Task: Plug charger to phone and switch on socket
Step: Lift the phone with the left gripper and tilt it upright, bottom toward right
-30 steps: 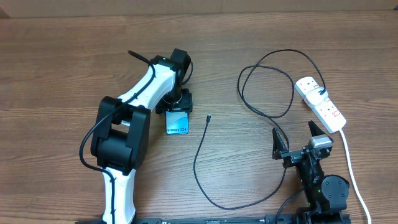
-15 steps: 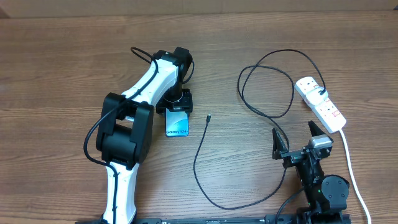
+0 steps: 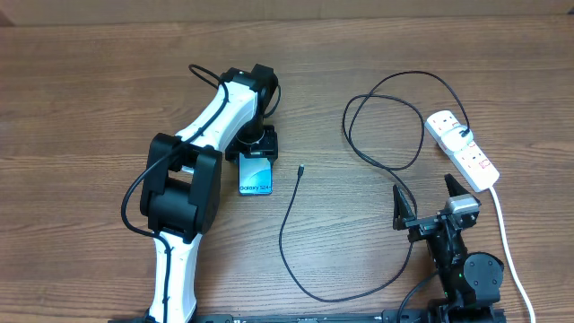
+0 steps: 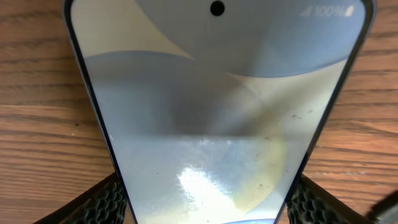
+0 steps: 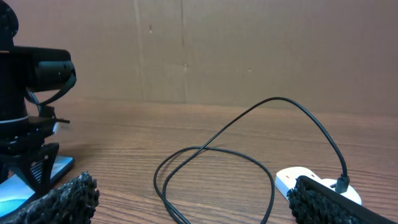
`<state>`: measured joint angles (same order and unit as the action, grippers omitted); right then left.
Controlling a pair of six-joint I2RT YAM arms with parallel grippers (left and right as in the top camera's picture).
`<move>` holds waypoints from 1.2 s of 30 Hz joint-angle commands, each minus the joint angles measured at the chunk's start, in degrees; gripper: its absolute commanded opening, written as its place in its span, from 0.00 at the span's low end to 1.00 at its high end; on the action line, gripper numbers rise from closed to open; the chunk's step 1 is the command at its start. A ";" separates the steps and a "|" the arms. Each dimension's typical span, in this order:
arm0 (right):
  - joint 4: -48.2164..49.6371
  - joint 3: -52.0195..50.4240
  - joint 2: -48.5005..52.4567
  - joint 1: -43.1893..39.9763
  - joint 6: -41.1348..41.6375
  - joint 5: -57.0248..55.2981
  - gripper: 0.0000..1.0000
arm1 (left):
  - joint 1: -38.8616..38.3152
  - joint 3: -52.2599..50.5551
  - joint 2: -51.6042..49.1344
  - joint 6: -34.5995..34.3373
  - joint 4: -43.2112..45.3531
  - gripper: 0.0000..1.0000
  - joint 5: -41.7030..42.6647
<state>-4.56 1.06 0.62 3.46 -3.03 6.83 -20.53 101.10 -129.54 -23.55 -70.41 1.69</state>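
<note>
The phone (image 3: 256,178) lies on the table with its screen lit and fills the left wrist view (image 4: 211,106). My left gripper (image 3: 260,149) stands over the phone's far end. Its two fingers (image 4: 202,202) press against the phone's two long edges. The charger cable (image 3: 285,235) loops across the table. Its connector tip (image 3: 300,170) lies free to the right of the phone, and its plug (image 3: 464,134) sits in the socket strip (image 3: 462,151). My right gripper (image 3: 423,203) is open and empty, held well above the table and left of the socket (image 5: 292,180).
The socket's thick white cord (image 3: 508,247) runs down the right side to the front edge. Cable loops (image 5: 211,168) lie between my right gripper and the phone (image 5: 15,190). A brown wall stands behind the table.
The left arm's links have shifted a little to the right. The phone has edged slightly toward the far side under the gripper. The right arm has not moved.
</note>
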 commanded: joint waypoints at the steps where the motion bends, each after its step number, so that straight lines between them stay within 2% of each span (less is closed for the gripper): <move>1: 0.20 -0.59 -0.46 0.00 -0.04 -0.31 1.00 | 0.00 3.63 -0.31 0.44 -0.98 0.69 -0.37; 6: 0.20 -0.59 -0.46 0.00 -0.04 -0.31 1.00 | 0.26 6.64 -0.31 0.42 -3.85 0.69 0.59; 12: 0.20 -0.59 -0.46 0.00 -0.04 -0.31 1.00 | 0.55 9.86 -0.31 0.46 -8.09 0.72 6.56; 16: 0.20 -0.59 -0.46 0.00 -0.04 -0.31 1.00 | 1.05 10.71 -0.31 0.50 -10.75 0.73 12.20; 22: 0.20 -0.59 -0.46 0.00 -0.04 -0.31 1.00 | 2.16 10.82 -0.31 5.44 -13.86 0.72 21.90; 31: 0.20 -0.59 -0.46 0.00 -0.04 -0.31 1.00 | 4.09 10.82 -0.31 5.66 -17.18 0.72 31.36; 36: 0.20 -0.59 -0.46 0.00 -0.04 -0.31 1.00 | 5.92 10.82 -0.31 7.34 -18.36 0.72 40.28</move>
<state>-4.58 1.06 0.62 3.46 -3.03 6.85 -16.01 110.30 -129.56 -18.57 -87.92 32.18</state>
